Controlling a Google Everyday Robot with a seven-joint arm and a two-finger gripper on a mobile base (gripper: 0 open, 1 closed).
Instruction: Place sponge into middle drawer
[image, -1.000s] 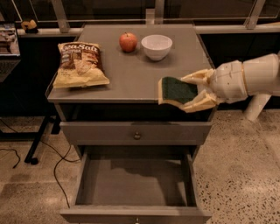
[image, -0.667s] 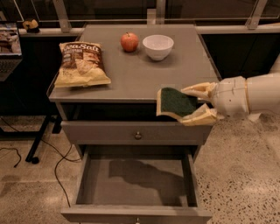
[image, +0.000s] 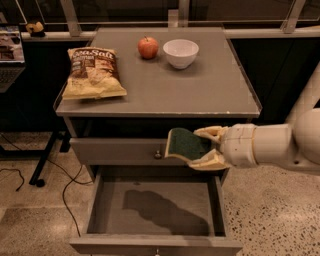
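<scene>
My gripper (image: 206, 147) comes in from the right on a white arm and is shut on the sponge (image: 184, 144). The sponge is tilted on edge, its dark green face toward the camera and a pale yellow rim around it. It hangs in front of the closed upper drawer front, above the back right of the middle drawer (image: 107, 215). That drawer is pulled out, with a bare grey floor carrying the arm's shadow.
On the cabinet top (image: 200, 95) lie a chip bag (image: 92, 72) at the left, a red apple (image: 148, 47) and a white bowl (image: 180, 52) at the back. The upper drawer's knob (image: 158, 154) sits just left of the sponge. Cables lie on the floor at the left.
My gripper has carried the sponge down from the cabinet top's front right edge to in front of the upper drawer, over the open middle drawer.
</scene>
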